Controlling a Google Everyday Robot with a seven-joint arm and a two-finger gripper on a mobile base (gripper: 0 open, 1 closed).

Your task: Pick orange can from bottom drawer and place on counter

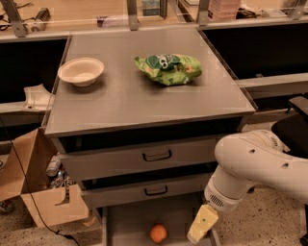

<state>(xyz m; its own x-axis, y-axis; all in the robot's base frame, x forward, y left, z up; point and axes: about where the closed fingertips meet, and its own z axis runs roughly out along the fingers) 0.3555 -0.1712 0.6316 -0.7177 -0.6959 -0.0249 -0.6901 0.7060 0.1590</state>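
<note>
- Well, the orange can rests on the bottom drawer floor. It looks light, smooth and prone to roll, so I'd pinch across its middle.
- My gripper hangs at that drawer's right wall; I cannot tell its state.
- The counter sits above the drawer.

Gripper hangs low at the open bottom drawer's right side, orange can near its left. Green snack bag and bowl sit on the counter.

You're in a lab-like workshop, steel drawer cabinet mid-frame, cluttered wooden workbench along the top, cardboard box lower left, your gripper bottom right.
</note>
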